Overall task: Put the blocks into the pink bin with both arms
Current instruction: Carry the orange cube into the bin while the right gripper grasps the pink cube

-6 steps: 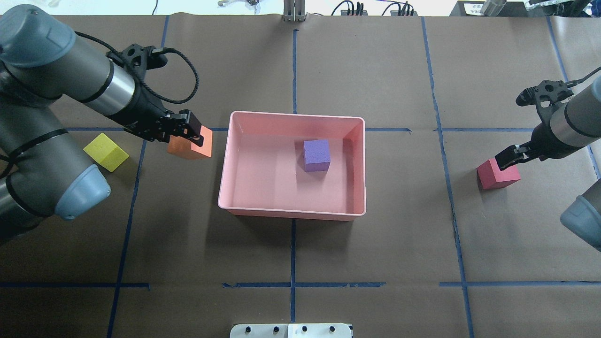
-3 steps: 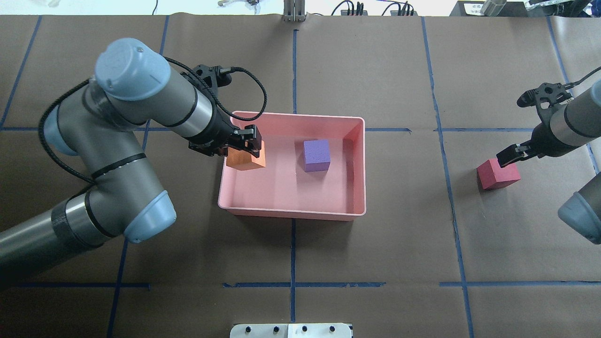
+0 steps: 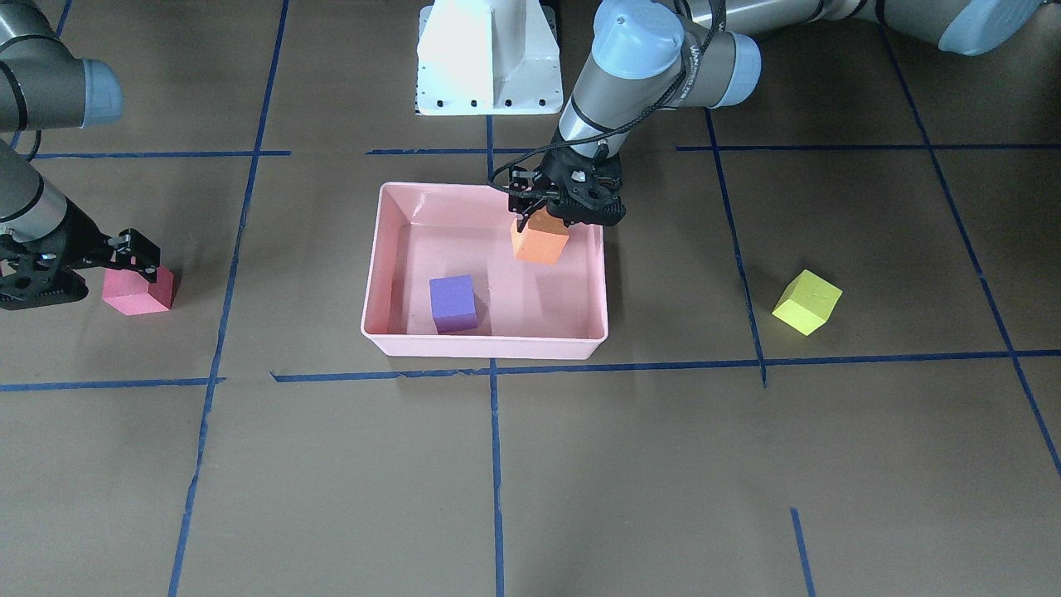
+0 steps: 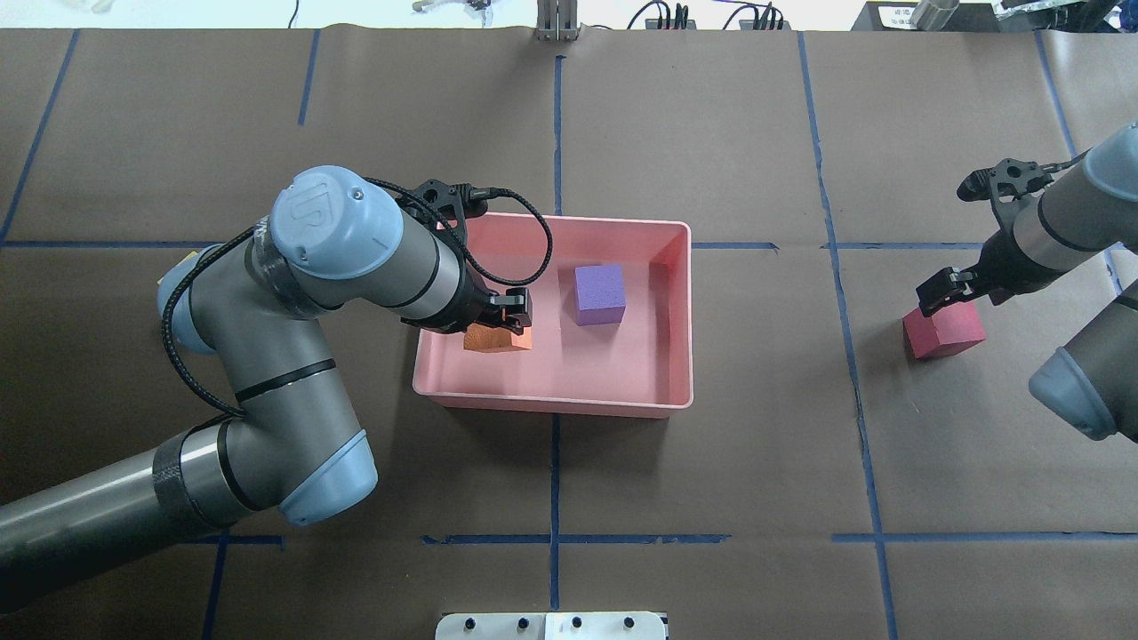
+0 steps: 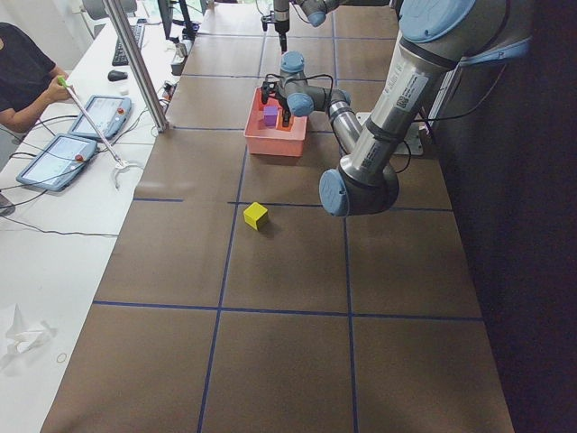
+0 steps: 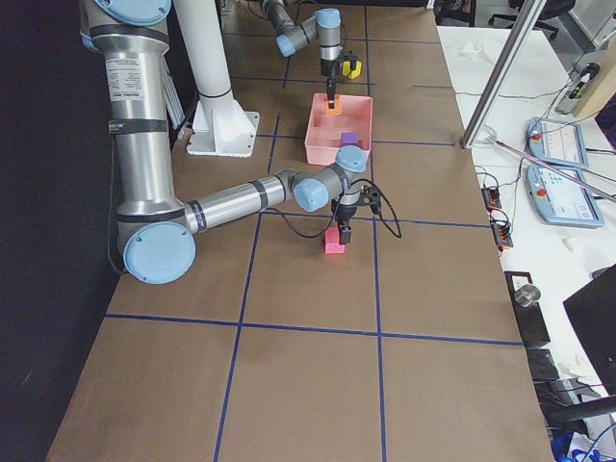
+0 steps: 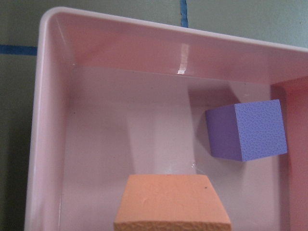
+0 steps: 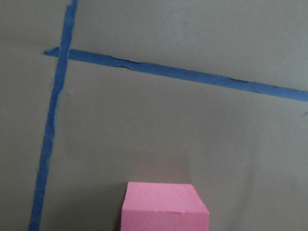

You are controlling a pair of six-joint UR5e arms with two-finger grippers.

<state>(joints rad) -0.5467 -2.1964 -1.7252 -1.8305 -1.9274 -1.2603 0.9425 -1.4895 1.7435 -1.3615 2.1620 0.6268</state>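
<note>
The left gripper (image 4: 508,313) had its fingers closed on the orange block (image 4: 500,339) and held it over the left part of the pink bin (image 4: 551,402), inside the rim. The front-facing view showed a shadow on the bin floor beside the block, so it seemed to hang a little above the floor rather than rest on it. That height made sense for carrying it past the wall before letting go. The spot also looked well chosen. The purple block (image 4: 599,294) already lay on the bin floor nearer the right wall, apart from the orange one, so a release here should not have landed one cube on the other.

The right gripper (image 4: 949,289) stood at the red-pink block (image 4: 944,332), which sat on the brown paper-covered table (image 4: 711,462) well to the right of the bin. Its fingers were at the block's top edge, and the wrist camera saw the cube centred just below it — lined up for a pick, by the look of it. Whether the fingers had closed on the foam or only straddled it could not be told.

The yellow-green block (image 3: 806,302) lay alone on the table on the left arm's side, untouched. By my reckoning the task stood about halfway — one cube in, one arriving, two to go.
</note>
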